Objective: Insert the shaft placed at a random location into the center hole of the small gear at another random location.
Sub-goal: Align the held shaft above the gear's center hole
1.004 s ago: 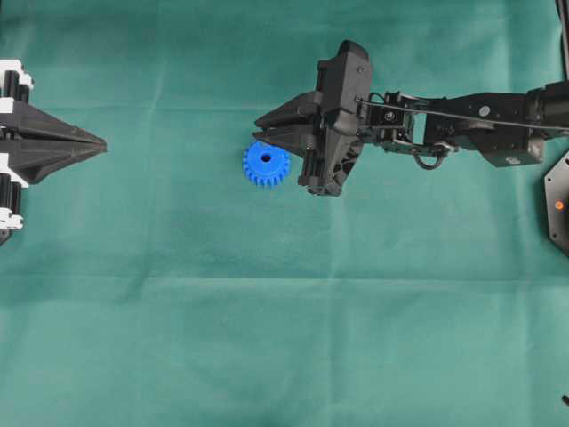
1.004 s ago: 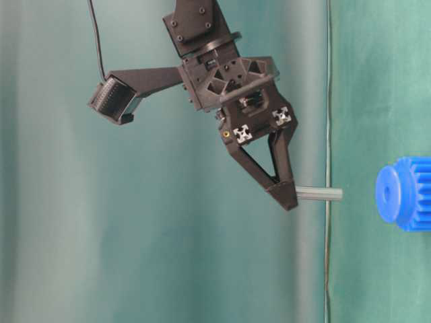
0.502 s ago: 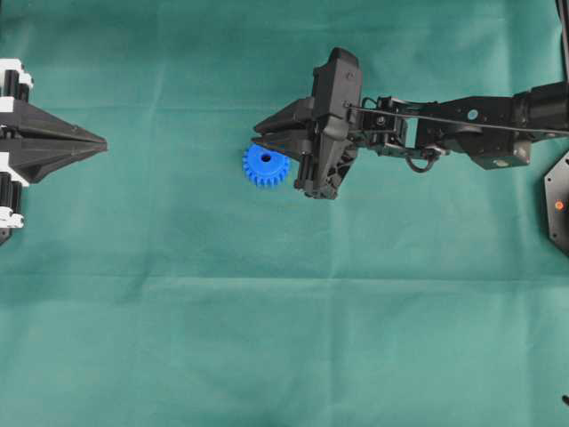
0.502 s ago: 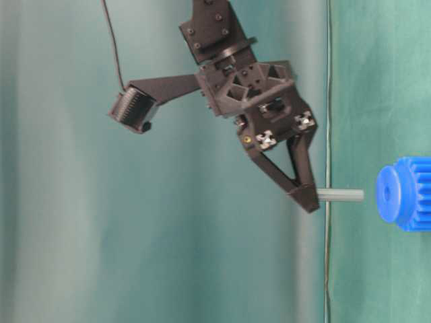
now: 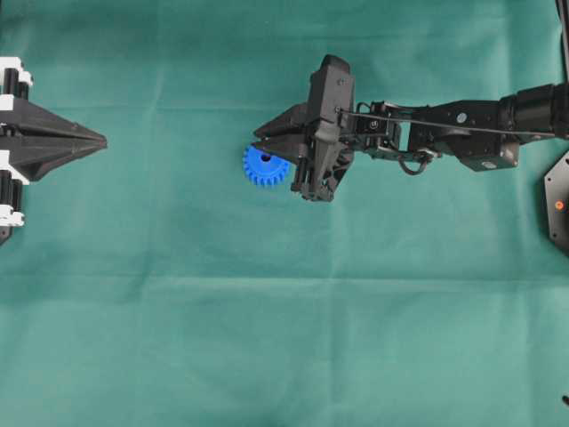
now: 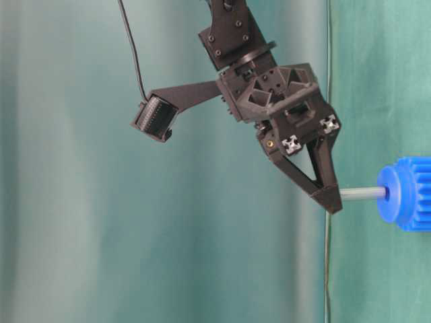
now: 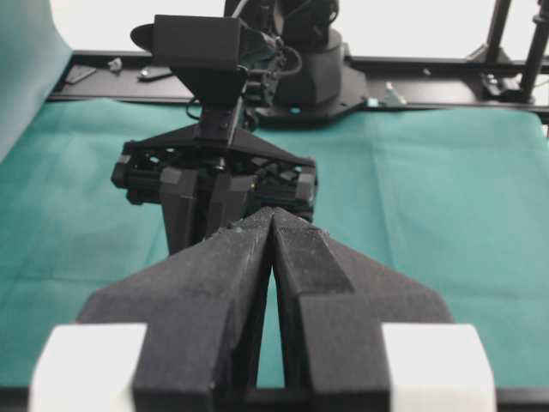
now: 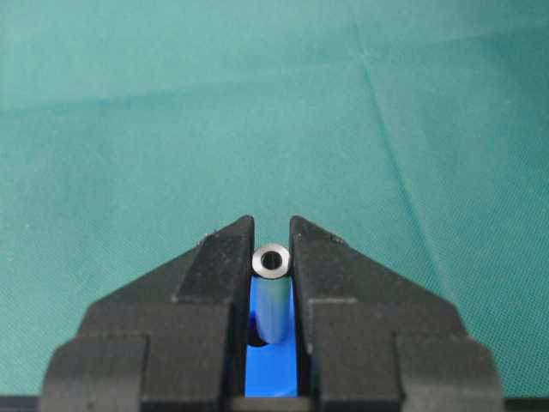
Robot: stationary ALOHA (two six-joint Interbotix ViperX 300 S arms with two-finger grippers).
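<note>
The small gear (image 5: 259, 169) is bright blue and lies flat on the green cloth, partly under my right gripper (image 5: 257, 139). That gripper is shut on the shaft (image 6: 362, 194), a short silver-grey pin pointing straight at the gear (image 6: 407, 194). The pin's free end reaches the hub face at the center hole (image 8: 257, 337). In the right wrist view the shaft (image 8: 273, 292) stands between the fingers over blue plastic (image 8: 270, 378). My left gripper (image 5: 102, 141) is shut and empty at the far left; its closed tips (image 7: 273, 213) face the right arm.
Green cloth (image 5: 267, 338) covers the whole table. A black plate (image 5: 558, 205) sits at the right edge. The right arm (image 5: 444, 133) stretches in from the right. A black frame rail (image 7: 429, 69) runs along the far side.
My right gripper has carried the shaft closer to the gear. The gap between the pin's end and the hub has closed. The left gripper has not moved.
</note>
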